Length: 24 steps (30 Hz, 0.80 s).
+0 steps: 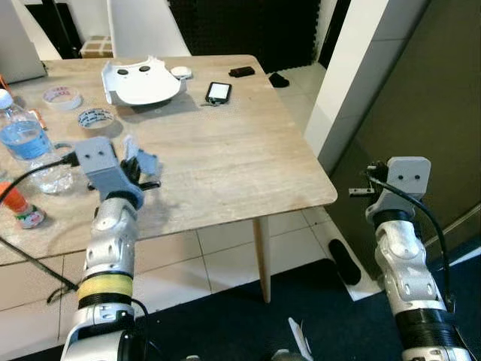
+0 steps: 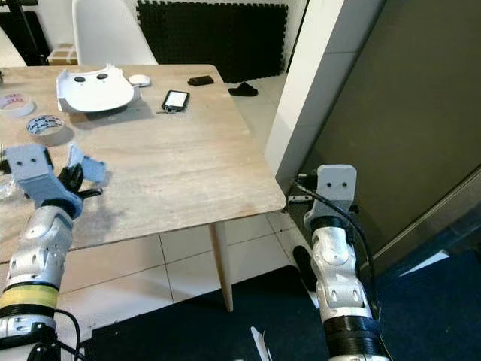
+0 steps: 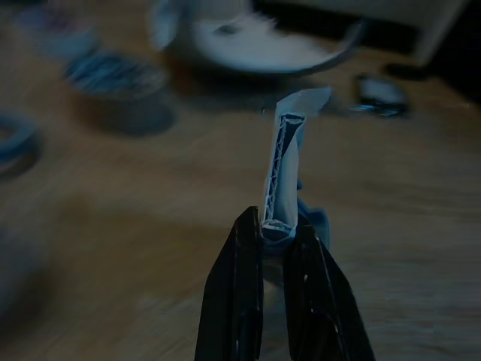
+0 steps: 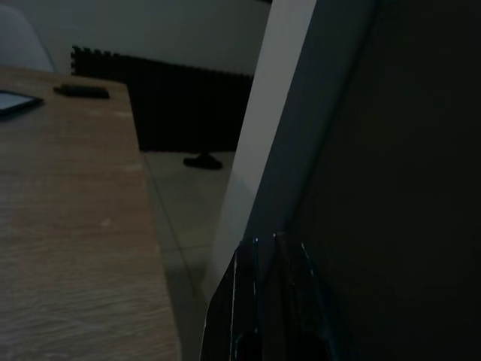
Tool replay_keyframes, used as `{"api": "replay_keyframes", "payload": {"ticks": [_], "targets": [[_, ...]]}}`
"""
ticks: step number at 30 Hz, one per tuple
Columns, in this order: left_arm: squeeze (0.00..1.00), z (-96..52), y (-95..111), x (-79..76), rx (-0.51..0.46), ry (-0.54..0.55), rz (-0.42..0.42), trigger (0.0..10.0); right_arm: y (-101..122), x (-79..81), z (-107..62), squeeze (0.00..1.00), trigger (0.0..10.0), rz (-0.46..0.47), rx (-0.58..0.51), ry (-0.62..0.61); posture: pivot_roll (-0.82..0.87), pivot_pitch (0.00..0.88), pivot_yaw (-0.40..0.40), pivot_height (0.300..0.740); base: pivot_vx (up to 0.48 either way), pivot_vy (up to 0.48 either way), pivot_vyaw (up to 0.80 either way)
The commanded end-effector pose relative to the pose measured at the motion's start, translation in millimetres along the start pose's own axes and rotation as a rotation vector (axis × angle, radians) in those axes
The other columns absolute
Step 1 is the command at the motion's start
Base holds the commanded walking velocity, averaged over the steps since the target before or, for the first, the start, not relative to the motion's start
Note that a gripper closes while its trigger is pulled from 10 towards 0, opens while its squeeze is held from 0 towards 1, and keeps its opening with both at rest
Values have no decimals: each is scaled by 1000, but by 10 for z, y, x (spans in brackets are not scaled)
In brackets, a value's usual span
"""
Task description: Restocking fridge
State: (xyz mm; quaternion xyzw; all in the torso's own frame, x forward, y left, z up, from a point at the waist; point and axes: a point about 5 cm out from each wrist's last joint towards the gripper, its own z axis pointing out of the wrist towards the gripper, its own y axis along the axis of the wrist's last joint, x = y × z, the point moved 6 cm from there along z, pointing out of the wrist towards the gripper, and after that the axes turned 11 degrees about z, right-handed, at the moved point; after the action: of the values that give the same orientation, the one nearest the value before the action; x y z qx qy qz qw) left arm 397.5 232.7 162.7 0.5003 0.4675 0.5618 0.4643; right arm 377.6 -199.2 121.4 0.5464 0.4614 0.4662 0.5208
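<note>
Two claws here, doing pretty different things. The left claw (image 3: 274,248) is over the tabletop (image 1: 225,158) near its left edge, fingers pinched tight on a small blue-and-white packet (image 3: 288,169) that sticks out past the fingertips, held a bit above the wood. Can't make out what the packet really is, the wrist view is dark and blurry.

The right claw (image 4: 267,259) is off past the right edge of the tabletop, up near the dark fridge door (image 1: 421,98) next to the white pillar (image 1: 353,68). Its fingers look pressed together with nothing between them, just beside the door's edge; can't tell if they touch it.

Stuff on the tabletop: a white tray-like thing (image 1: 143,83) toward the far edge, a phone (image 1: 218,92) just beside it, two tape rolls (image 1: 95,118) toward the far left corner, a water bottle (image 1: 26,143) at the left edge, and a small orange-capped bottle (image 1: 22,210) standing near the front left. A white chair (image 1: 143,26) sits behind the far edge.
</note>
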Motion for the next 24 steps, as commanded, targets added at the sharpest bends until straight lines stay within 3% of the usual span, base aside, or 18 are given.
{"api": "replay_keyframes", "payload": {"ticks": [1,3,4,6,7,8,9,11,12,14,16,17,22,23,24], "targets": [[0,-29,-94,-159,40,-54,20,10000,-61,-22,-2,0,10000,-13,19,-10,26,31,-104,740,0,0,0],[0,-31,-102,-243,58,-84,18,10000,-64,-18,0,0,10000,-11,20,-10,27,29,-104,740,0,0,0],[0,24,75,-225,9,-52,-15,10000,-62,-23,5,0,10000,-8,20,-11,30,28,-105,740,0,0,0],[0,101,560,15,-156,110,117,10000,-49,-25,12,0,10000,-5,17,-9,29,27,-106,740,0,0,0],[0,63,936,181,-290,248,257,10000,-41,-25,17,0,10000,-5,15,-8,26,27,-107,740,0,0,0],[0,-110,1517,334,-508,424,435,10000,-33,-26,22,0,10000,-4,14,-7,24,26,-106,740,0,0,0],[0,-110,1517,334,-508,424,435,10000,-33,-26,22,0,10000,-4,14,-7,24,26,-106,740,0,0,0],[0,-497,2226,440,-791,669,627,10000,-22,-31,30,0,10000,-3,12,-7,27,24,-106,740,0,0,0],[0,-622,2401,478,-851,748,667,10000,-19,-33,33,0,10000,-3,12,-7,27,24,-106,740,0,0,0],[0,-685,2495,589,-850,823,665,10000,-27,-37,36,0,10000,-2,13,-7,28,21,-104,740,0,0,0],[0,-456,2236,609,-696,735,629,10000,-55,-33,29,0,10000,-3,18,-8,29,21,-102,740,0,0,0],[929,-384,2117,554,-658,679,620,10000,-61,-33,25,0,10000,-4,19,-8,19,23,-98,740,0,0,0],[1000,-351,1960,438,-650,653,576,10000,-78,-55,15,0,10000,-1,21,-18,23,23,-101,740,0,0,0],[471,-344,1951,417,-650,653,580,10000,-87,-54,14,0,10000,-3,23,-16,23,22,-102,740,0,0,0],[471,-340,1944,401,-648,653,581,10000,-94,-56,12,0,10000,-4,25,-15,24,22,-103,740,0,0,0]]}}
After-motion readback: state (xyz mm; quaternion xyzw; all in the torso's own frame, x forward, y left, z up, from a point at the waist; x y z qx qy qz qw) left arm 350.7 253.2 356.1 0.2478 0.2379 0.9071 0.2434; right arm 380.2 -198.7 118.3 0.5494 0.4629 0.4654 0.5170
